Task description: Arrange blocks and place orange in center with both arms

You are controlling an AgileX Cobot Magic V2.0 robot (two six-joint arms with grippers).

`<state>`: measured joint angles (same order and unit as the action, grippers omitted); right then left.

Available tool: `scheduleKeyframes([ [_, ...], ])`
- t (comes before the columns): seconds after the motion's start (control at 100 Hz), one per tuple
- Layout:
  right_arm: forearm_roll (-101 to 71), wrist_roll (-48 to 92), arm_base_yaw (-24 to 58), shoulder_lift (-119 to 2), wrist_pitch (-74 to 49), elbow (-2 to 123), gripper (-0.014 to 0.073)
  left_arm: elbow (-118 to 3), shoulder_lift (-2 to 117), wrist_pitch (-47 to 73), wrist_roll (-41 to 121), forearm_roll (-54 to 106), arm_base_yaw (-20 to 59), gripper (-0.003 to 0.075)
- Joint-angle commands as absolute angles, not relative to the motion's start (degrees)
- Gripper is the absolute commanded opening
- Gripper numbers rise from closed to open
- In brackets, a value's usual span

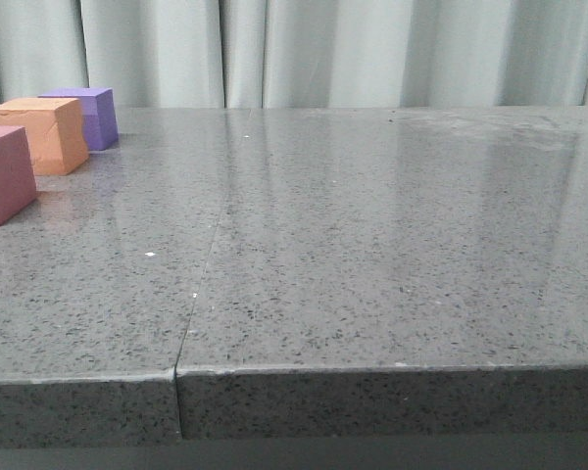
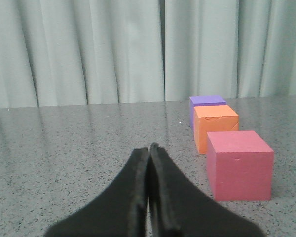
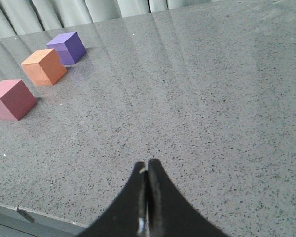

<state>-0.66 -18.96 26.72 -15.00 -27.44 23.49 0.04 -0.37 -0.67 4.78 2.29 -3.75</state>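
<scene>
While pressed tip to tip with no gap between the fingers, left hand [image 2: 148,148] gripped nothing and touched no cube, poised low over bare tabletop [image 2: 79,148]. Same with right hand [image 3: 147,165]: fingers fully closed, empty, hanging above open tabletop well apart from the cubes.

Lined up at the far left of the tabletop in the front view, running from near to far: pink cube [image 1: 4,174], orange cube [image 1: 43,134], purple cube [image 1: 85,116]. Orange between the other two, just beside the purple one and possibly touching it; separated from the pink one by a small gap. All three matte, sharp-edged, of similar size, sitting flat. Orange one pale and faintly creased on its front face.

Cut off by the left edge in the front view, pink cube only partly visible there; neither hand in that view at all. Shown whole in the left wrist view: pink cube [image 2: 240,164] nearest, with a small notch at the upper edge of its facing side, orange cube [image 2: 215,126] behind it with a similar small mark near its top edge, purple cube [image 2: 206,102] mostly hidden behind the orange. Seen from higher up in the right wrist view: all three tops, pink cube [image 3: 12,99], orange cube [image 3: 43,66], purple cube [image 3: 66,47], strung in a diagonal row, plus the near edge of the tabletop.
</scene>
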Motion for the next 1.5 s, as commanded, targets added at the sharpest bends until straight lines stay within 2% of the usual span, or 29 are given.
scheduleKeyframes([
  [0.0, 0.0, -18.3, 26.7, -15.5, -23.0, 24.8, -0.0067, 2.3, -2.0, -5.7, 4.1, 2.6, -3.8, -0.0020],
  [1.01, 0.0, -18.3, 26.3, -15.5, -21.5, 23.4, -0.0067, 2.3, -2.0, -5.6, 4.1, 2.6, -3.8, -0.0020],
  [1.19, 0.0, -17.6, 19.9, -15.4, -13.1, 18.1, -0.0067, 2.3, -2.0, -5.6, 4.1, 2.6, -3.8, -0.0020],
  [1.49, 0.0, -7.7, 8.0, -13.0, -2.7, 9.3, -0.0067, 2.3, -2.0, -5.6, 4.1, 2.6, -3.8, -0.0020],
])
